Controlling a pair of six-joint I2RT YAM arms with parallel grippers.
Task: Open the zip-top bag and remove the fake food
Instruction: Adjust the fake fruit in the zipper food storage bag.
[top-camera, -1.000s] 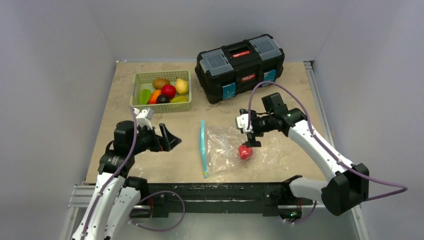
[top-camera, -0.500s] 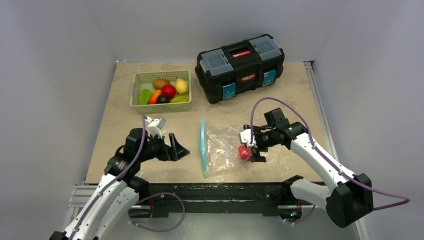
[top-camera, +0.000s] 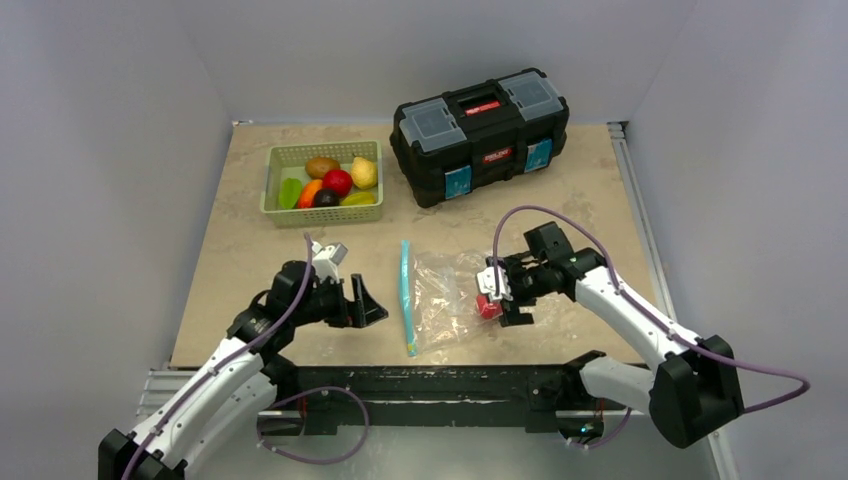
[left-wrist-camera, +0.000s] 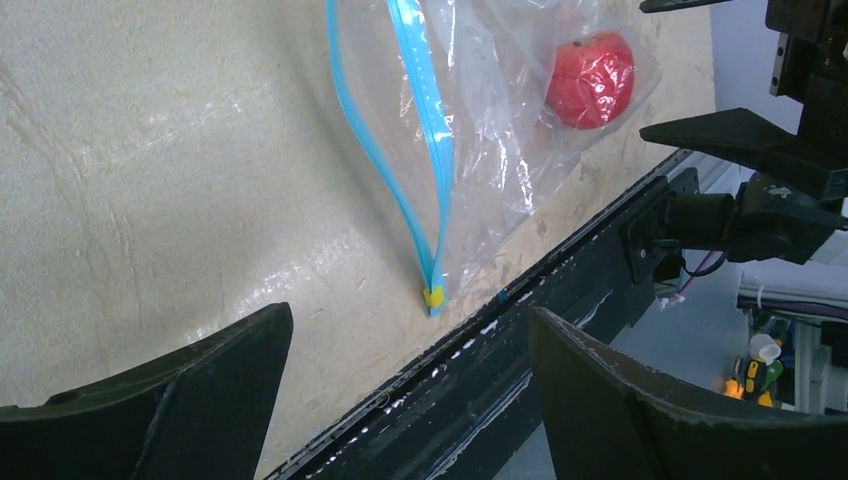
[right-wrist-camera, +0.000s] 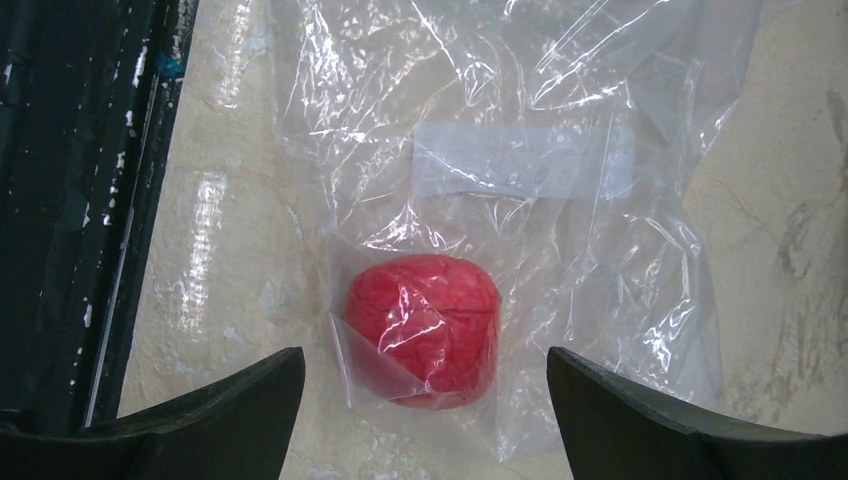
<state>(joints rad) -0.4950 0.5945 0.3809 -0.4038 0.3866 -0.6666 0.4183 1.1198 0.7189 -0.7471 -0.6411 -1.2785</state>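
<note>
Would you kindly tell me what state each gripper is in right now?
Left gripper: open, holding nothing, beside the clear crinkly zip-top bag.
Right gripper: open, empty, poised over the bagged red plastic fruit.

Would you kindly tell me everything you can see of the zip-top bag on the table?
The zip-top bag is clear, crinkly plastic lying on the table, with a pale rectangular label patch. Its teal-blue zip strip runs along the left edge; the two tracks look parted, meeting at a small yellow tab near the table's near edge. One red fake food sits in its right, closed end. The right gripper straddles that end, jaws open; contact cannot be told.
</note>
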